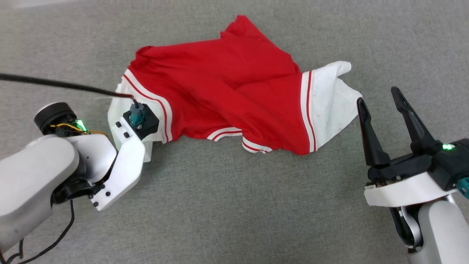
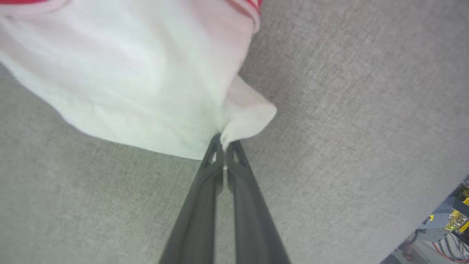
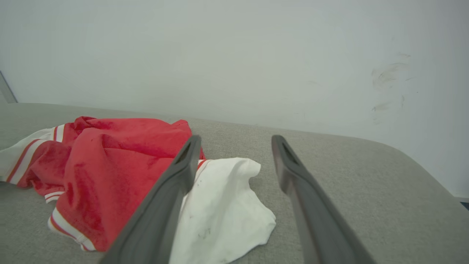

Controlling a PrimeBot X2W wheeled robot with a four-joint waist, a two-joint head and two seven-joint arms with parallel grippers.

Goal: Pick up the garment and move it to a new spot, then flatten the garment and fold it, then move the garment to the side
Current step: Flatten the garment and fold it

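Left wrist view: the left pincer (image 2: 224,146) is shut tight on a little corner of the white sleeve (image 2: 146,80). Its two dark fingers (image 2: 198,205) press together, and a small flap of cloth pokes out past the tips. The sleeve lies fairly smooth on the grey soft top (image 2: 348,128), its held corner raised a little.

In the head view, this sleeve is the end of the red jersey shirt (image 1: 227,95) on the robot's left. The shirt lies crumpled across the middle of the grey top, with deep folds and a twisted hem. The other white sleeve (image 1: 329,106) is at the far end, just beside the right pincer (image 1: 378,96). That pincer is wide open and holds nothing.

What could go wrong? The left pincer has only a tiny bit of cloth. If it lifts fast, I think the corner may slip out and the shirt will drop.

Only one end is held. If that arm pulls alone, the shirt will likely drag, hang in a lump and get more twisted, so it will be hard to make flat.

A black cable (image 1: 55,83) runs right over the held sleeve. It might catch on the cloth when the arm moves.
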